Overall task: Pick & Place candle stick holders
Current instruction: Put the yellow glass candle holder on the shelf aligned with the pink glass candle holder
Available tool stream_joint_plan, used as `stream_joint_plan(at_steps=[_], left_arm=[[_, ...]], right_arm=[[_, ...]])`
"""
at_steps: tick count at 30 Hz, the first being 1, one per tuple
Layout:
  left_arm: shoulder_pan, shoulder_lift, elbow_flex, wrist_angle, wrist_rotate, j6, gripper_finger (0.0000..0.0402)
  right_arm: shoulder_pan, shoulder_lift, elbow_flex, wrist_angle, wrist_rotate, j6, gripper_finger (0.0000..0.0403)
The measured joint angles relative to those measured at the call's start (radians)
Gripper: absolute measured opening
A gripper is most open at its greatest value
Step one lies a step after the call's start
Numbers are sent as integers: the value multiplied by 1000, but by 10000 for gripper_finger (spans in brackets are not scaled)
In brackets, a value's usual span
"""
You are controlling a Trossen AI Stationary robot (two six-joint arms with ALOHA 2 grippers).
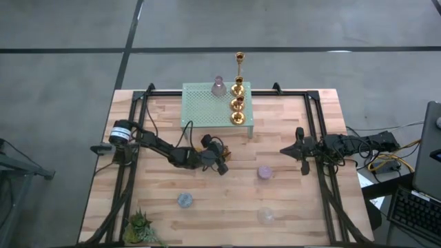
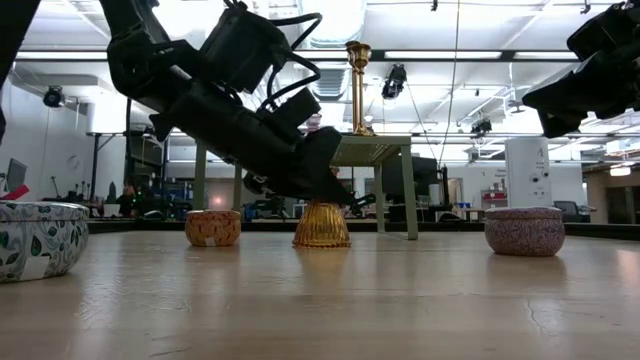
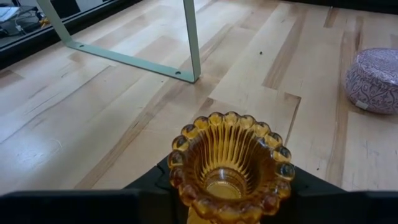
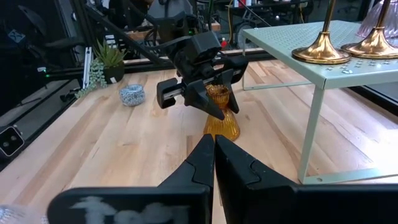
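An amber glass holder (image 3: 230,155) with a scalloped rim stands upright on its base on the wood table (image 1: 289,207), just in front of the mint-green stand (image 1: 207,110). My left gripper (image 1: 222,164) is shut on it. On the stand rest gold candle stick holders (image 1: 237,103), one of them tall (image 1: 240,60), and a pale glass one (image 1: 218,86). A pink holder (image 1: 264,172), a blue one (image 1: 185,200) and a clear one (image 1: 265,215) sit on the table. My right gripper (image 4: 214,146) hangs shut at the table's right side. My left gripper pinches the amber holder's upper part (image 4: 217,94), just under the flared rim, between its two fingers (image 3: 155,183), one on each side. The fingers come slanting down from the table's left. The holder stays upright with its base (image 2: 322,236) on the table.
A small spiky green plant (image 1: 138,224) stands at the near left corner. The stand's thin legs (image 3: 191,43) rise just beyond the amber holder. In the low view an orange tin (image 2: 213,228) sits left of the amber holder.
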Motion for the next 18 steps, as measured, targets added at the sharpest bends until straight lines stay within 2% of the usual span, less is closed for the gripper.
stream_joint_plan(at_steps=[18], left_arm=[[-2, -26, -2, 5, 33, -8, 134]], right_arm=[[0, 0, 0, 0, 0, 0, 8]])
